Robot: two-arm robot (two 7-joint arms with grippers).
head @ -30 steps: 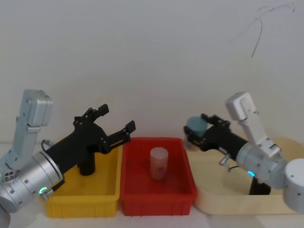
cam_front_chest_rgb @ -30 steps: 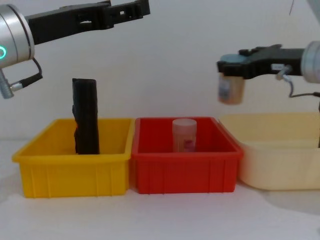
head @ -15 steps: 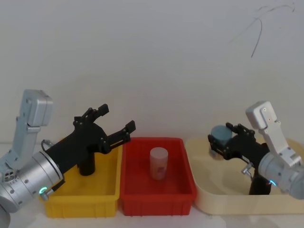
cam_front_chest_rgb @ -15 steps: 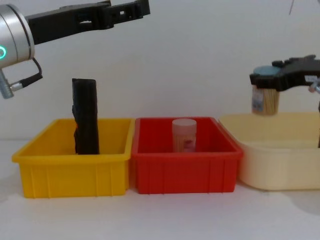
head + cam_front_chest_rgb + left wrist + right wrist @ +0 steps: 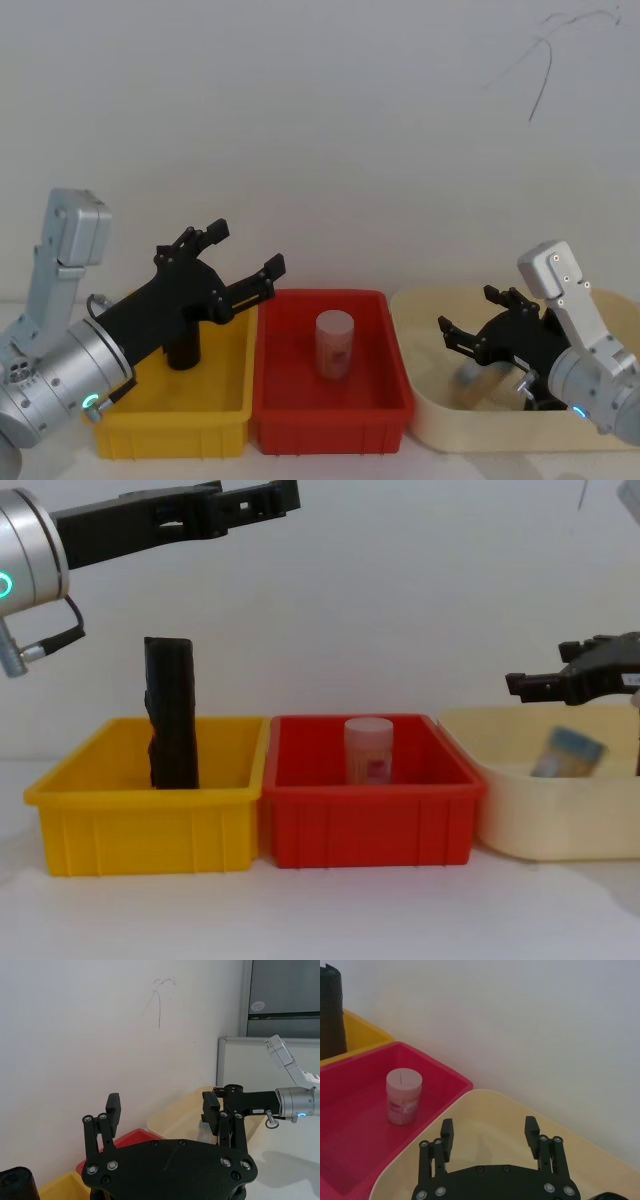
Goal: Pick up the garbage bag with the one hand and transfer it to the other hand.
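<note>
The garbage bag (image 5: pixel 172 712), a thick black roll, stands upright at the back of the yellow bin (image 5: pixel 150 820); it also shows as the garbage bag (image 5: pixel 330 1010) and the garbage bag (image 5: pixel 17 1185). My left gripper (image 5: pixel 245 250) hovers open above the yellow bin, well over the roll's top and a little to its right, holding nothing. In the chest view the left gripper (image 5: pixel 270 495) is high at the top. My right gripper (image 5: pixel 468 310) is open over the beige tub (image 5: pixel 440 420), far from the bag, and the right gripper (image 5: pixel 489 1127) holds nothing.
A red bin (image 5: pixel 370 825) in the middle holds an upright pink jar (image 5: pixel 368 750). A blue-lidded jar (image 5: pixel 567 752) sits tilted inside the beige tub (image 5: pixel 520 820), below the right gripper. A white wall stands close behind the bins.
The right gripper carried the blue-lidded jar rightward and down over the beige tub, then opened; the jar is now in the tub. The left arm and the bag have not moved.
</note>
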